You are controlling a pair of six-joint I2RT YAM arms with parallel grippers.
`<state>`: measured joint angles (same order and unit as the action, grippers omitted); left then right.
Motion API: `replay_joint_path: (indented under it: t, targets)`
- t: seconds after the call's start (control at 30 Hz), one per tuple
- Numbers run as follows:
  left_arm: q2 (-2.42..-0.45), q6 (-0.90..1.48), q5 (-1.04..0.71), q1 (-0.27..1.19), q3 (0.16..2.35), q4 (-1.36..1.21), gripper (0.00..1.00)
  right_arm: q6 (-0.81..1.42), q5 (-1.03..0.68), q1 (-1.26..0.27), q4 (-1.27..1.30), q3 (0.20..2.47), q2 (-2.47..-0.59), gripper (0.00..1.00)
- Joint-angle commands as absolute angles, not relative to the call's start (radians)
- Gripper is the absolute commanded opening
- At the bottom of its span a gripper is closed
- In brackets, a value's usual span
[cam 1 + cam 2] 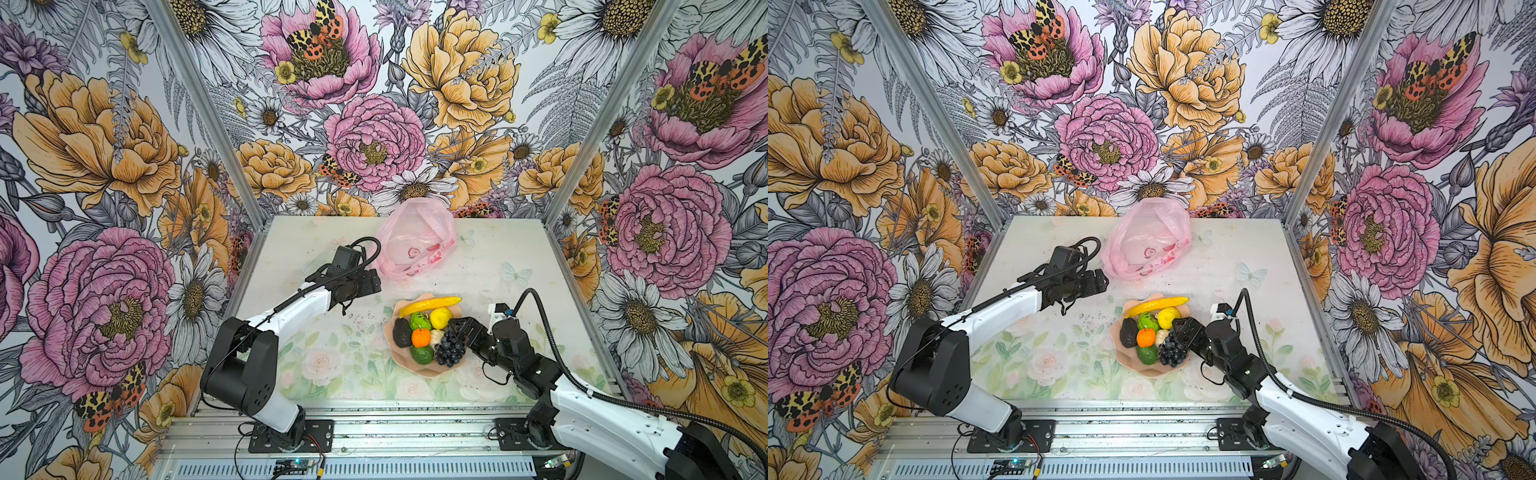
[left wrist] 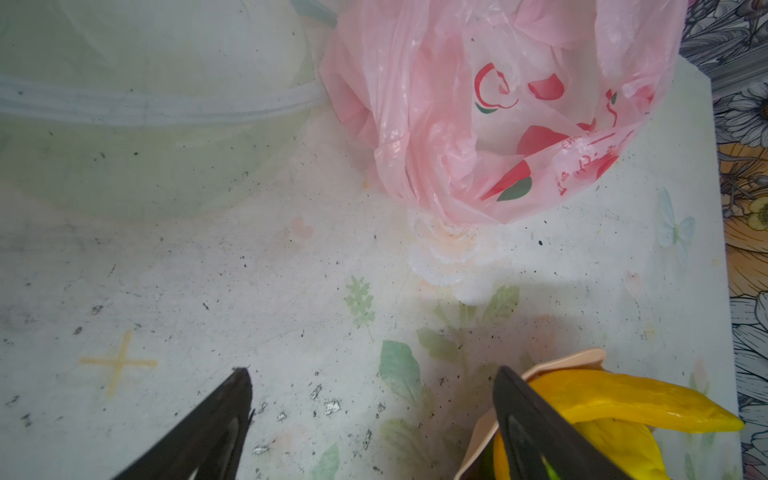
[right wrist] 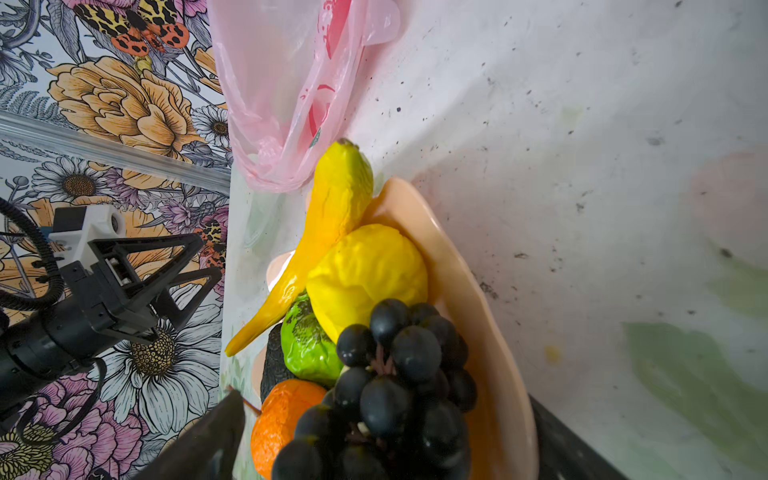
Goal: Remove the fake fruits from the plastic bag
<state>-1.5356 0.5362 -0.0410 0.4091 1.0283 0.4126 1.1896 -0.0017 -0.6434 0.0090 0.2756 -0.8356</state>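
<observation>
Pink plastic bag point(image 1: 415, 237) lies just ahead of the left claw point(image 2: 371, 370), which is wide open and holds nothing. The bag's crinkles blur what's inside. The fake fruits point(image 1: 422, 337) sit piled in the bowl point(image 1: 432, 371) by the right claw point(image 1: 459, 330), open too; grapes point(image 1: 449, 351) hide some. Bare table point(image 1: 316, 353) lies beside the left claw.

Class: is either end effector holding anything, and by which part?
Nothing is held. The left end effector and the right end effector are both open and empty.
</observation>
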Motion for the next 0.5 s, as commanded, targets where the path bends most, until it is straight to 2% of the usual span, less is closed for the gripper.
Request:
replay_joint_path:
  t: [0.0,0.47]
  targets:
    - [-1.497,0.546,-0.006,0.393,0.997,0.378,0.91,1.201,-0.012,-0.659,0.088,0.279,-0.863,0.99]
    - [-1.345,0.575,0.034,0.296,0.821,0.335,0.92,1.208,-0.024,-0.697,0.226,0.32,-1.016,1.0]
